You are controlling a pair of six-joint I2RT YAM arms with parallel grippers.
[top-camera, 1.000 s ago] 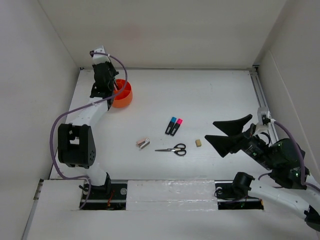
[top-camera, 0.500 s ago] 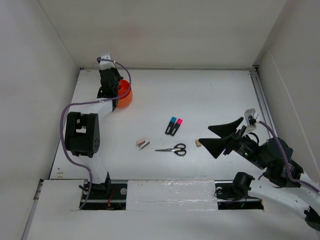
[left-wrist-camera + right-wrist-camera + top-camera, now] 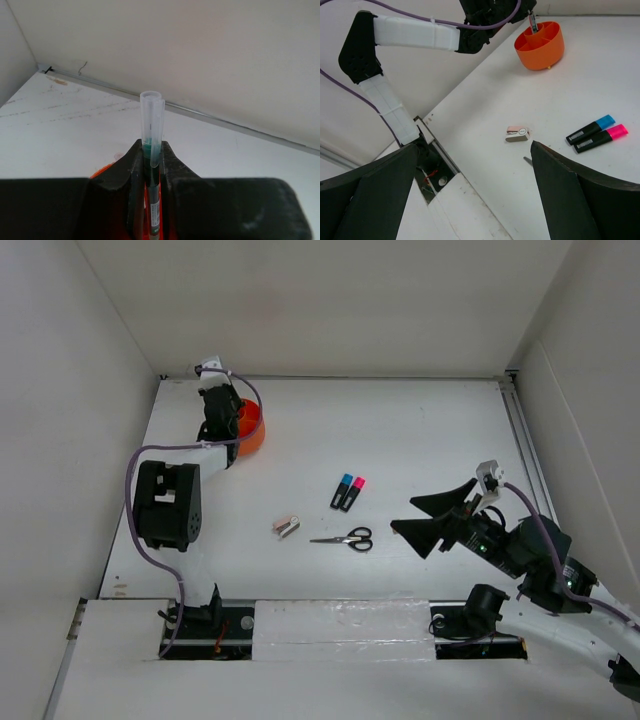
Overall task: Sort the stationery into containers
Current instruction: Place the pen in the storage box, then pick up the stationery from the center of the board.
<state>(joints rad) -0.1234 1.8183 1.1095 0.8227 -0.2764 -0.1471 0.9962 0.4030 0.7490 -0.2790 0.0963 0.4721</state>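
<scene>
L gripper clamped on pen. Pen is upright, lower end down inside tub at far-left of table. Not let go yet, so pen = in progress, not done. Which compartment: can't tell. Anything else in tub: can't tell either, the views don't show enough of the inside.

R gripper has jaws wide apart and holds nothing. It hovers over the table just right of scissors.

Left on table, mid area, well apart from tub:
- blue highlighter + pink highlighter, side by side, touching or nearly
- scissors, just on the near side of them
- stapler, left of scissors
- eraser: not visible, prob. under R gripper's fingers, can't confirm

Est: early. 1 item at drop stage, 4 visible items untouched, + eraser if it's there.

Next for L, my guess: open, then lift straight up so the fingers don't drag the pen out or tip the tub. R looks placed for a pick near the scissors, but which item I can't say.
</scene>
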